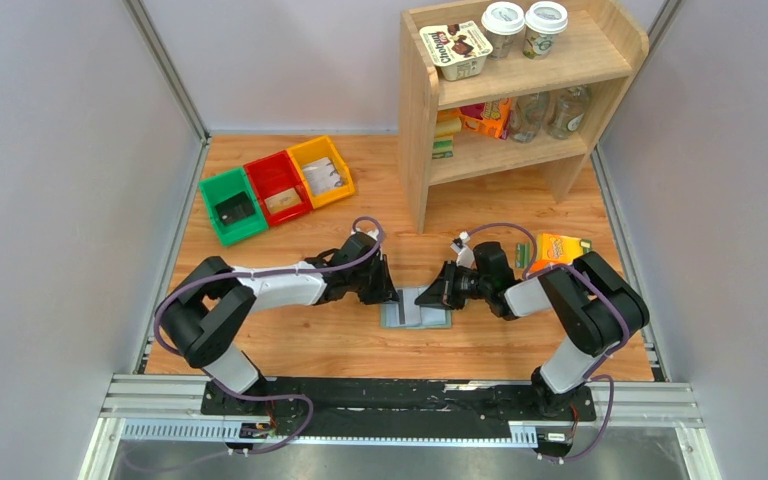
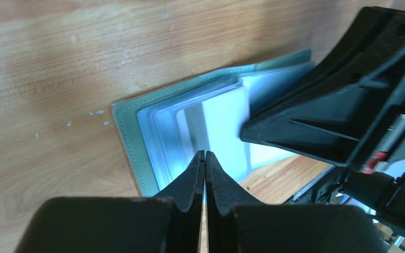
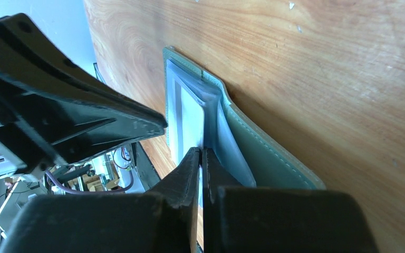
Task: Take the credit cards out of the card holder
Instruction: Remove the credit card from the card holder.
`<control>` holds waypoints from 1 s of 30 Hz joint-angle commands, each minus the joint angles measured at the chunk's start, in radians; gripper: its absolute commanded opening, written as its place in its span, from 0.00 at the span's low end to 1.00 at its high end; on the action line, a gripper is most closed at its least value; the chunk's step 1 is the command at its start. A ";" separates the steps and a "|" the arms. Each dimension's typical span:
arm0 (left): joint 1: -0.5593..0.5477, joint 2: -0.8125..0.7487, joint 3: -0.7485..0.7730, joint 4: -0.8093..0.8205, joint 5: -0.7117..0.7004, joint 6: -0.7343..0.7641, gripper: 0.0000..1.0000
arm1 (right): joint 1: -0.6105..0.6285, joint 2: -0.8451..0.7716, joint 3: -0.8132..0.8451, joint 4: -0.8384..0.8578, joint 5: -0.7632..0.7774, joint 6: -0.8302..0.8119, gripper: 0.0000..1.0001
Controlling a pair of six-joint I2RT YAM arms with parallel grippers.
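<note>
The card holder (image 1: 426, 316) lies open on the wooden table between the arms, grey-green with pale clear sleeves. In the left wrist view its green edge (image 2: 129, 137) frames the sleeves, and a white card (image 2: 219, 124) sits in one. My left gripper (image 1: 394, 291) is shut, tips (image 2: 204, 154) down on that sleeve. Nothing shows clearly between them. My right gripper (image 1: 444, 296) is shut at the holder's right side. Its tips (image 3: 201, 152) pinch a lifted clear sleeve beside the green leaf (image 3: 261, 150). Each gripper's black body shows in the other's wrist view.
An orange carton with green ends (image 1: 558, 247) lies behind the right arm. A wooden shelf (image 1: 418, 120) with cups, bottles and cartons stands at the back. Green (image 1: 232, 206), red (image 1: 278, 187) and yellow (image 1: 322, 170) bins sit at the back left.
</note>
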 commanded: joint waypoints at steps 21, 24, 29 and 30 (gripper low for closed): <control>-0.006 0.073 -0.026 -0.038 -0.027 -0.036 0.00 | -0.050 -0.001 -0.080 0.236 -0.062 0.069 0.09; -0.006 0.073 -0.026 -0.038 -0.028 -0.036 0.00 | -0.049 0.004 -0.060 0.170 -0.035 0.044 0.16; -0.006 0.076 -0.033 -0.042 -0.031 -0.043 0.00 | -0.049 -0.014 -0.028 -0.009 0.033 -0.028 0.22; -0.006 0.078 -0.036 -0.041 -0.031 -0.045 0.00 | -0.046 -0.014 -0.022 -0.037 0.039 -0.038 0.22</control>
